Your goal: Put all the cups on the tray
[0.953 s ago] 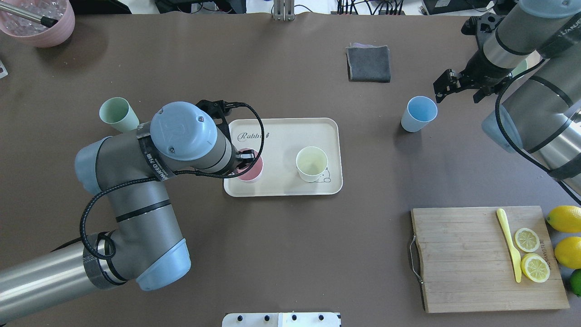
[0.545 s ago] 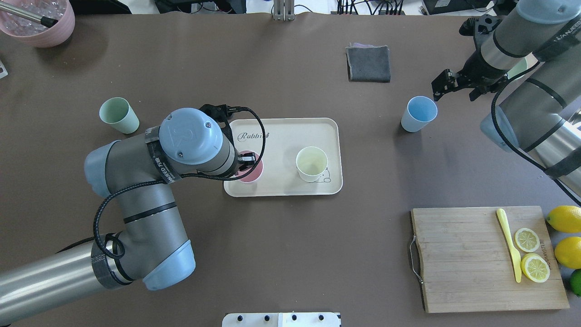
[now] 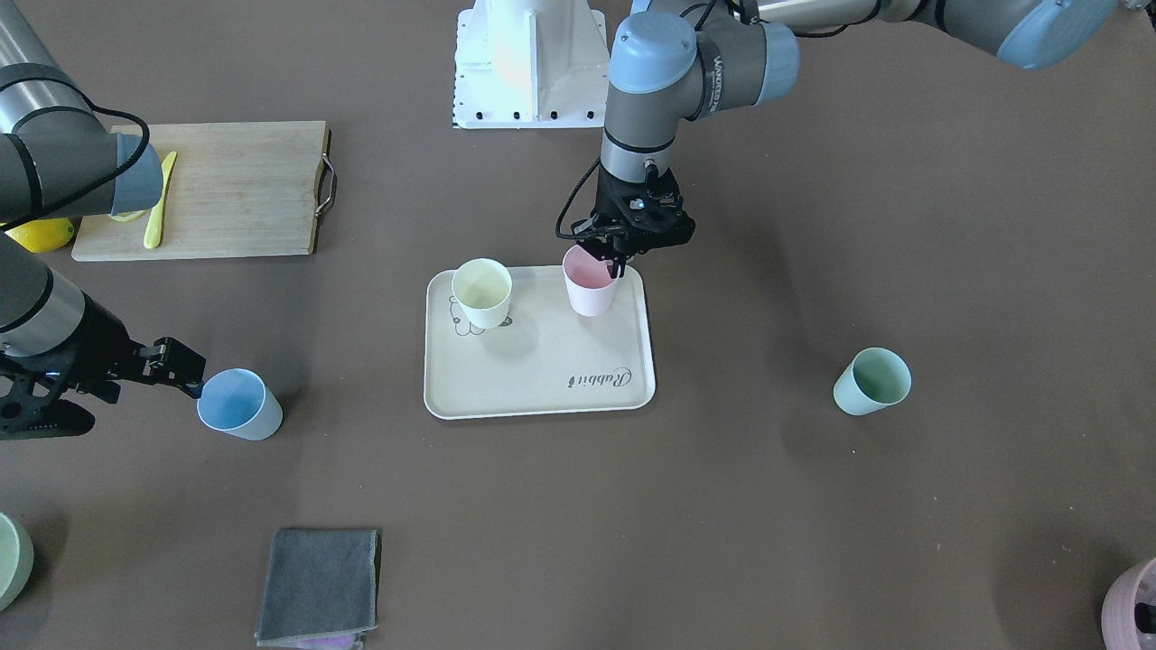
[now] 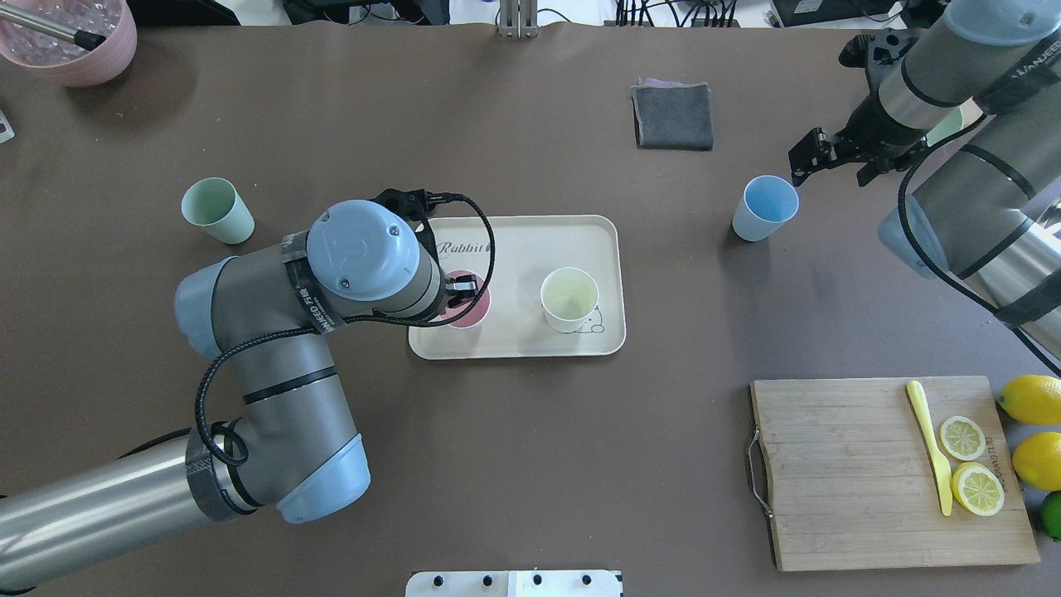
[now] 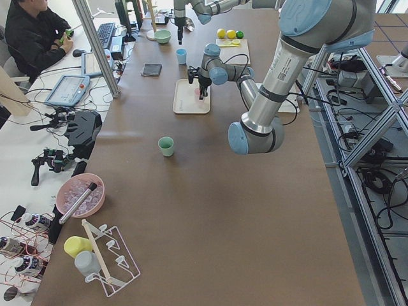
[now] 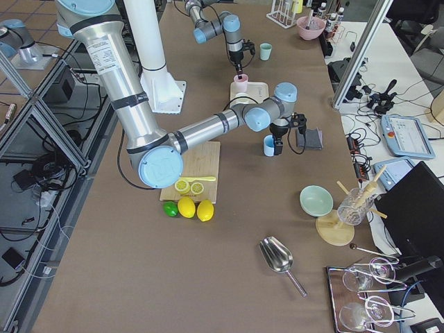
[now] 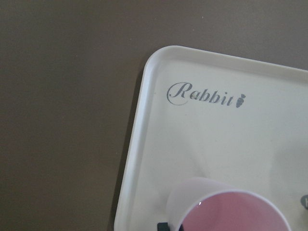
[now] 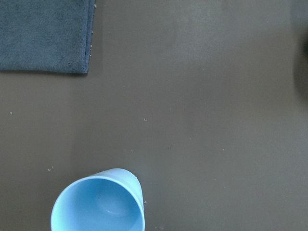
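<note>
One word, "Rabbit", marks the tray near the pink cup.

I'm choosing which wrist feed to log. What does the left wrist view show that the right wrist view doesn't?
Only the left wrist view: the cream tray with its Rabbit script, and the pink cup within its rim. Only the right wrist view: the blue cup and a corner of the grey cloth. Both: the brown table and one cup at the bottom edge.
</note>
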Action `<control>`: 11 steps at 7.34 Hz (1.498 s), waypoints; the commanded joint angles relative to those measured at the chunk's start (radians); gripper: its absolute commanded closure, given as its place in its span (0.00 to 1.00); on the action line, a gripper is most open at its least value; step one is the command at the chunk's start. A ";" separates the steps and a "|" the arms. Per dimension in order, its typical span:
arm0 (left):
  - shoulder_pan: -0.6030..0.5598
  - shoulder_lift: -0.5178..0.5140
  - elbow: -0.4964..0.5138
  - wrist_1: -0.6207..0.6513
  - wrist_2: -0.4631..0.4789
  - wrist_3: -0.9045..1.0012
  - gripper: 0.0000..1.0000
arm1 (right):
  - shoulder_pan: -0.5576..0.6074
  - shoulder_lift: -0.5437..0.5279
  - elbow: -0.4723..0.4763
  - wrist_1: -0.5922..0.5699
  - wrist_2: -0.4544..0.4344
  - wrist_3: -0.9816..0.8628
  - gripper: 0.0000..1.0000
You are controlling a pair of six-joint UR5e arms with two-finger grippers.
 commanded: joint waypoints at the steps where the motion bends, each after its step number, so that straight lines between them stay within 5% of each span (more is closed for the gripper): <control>1: -0.002 -0.003 0.013 -0.014 0.000 0.003 0.90 | -0.002 -0.002 0.002 0.000 0.000 0.003 0.00; 2: -0.007 -0.003 0.013 -0.014 0.000 0.008 0.71 | -0.002 0.000 0.002 0.000 0.000 0.001 0.00; 3: -0.019 -0.003 0.020 -0.017 0.000 0.021 0.28 | -0.003 0.000 0.002 0.000 0.000 0.003 0.00; 5: -0.028 -0.003 0.019 -0.015 -0.007 0.035 0.12 | -0.012 -0.005 0.005 0.000 -0.004 0.004 0.00; 11: -0.111 0.000 0.005 -0.011 -0.077 0.132 0.03 | -0.048 0.007 -0.030 0.002 -0.048 0.001 0.00</control>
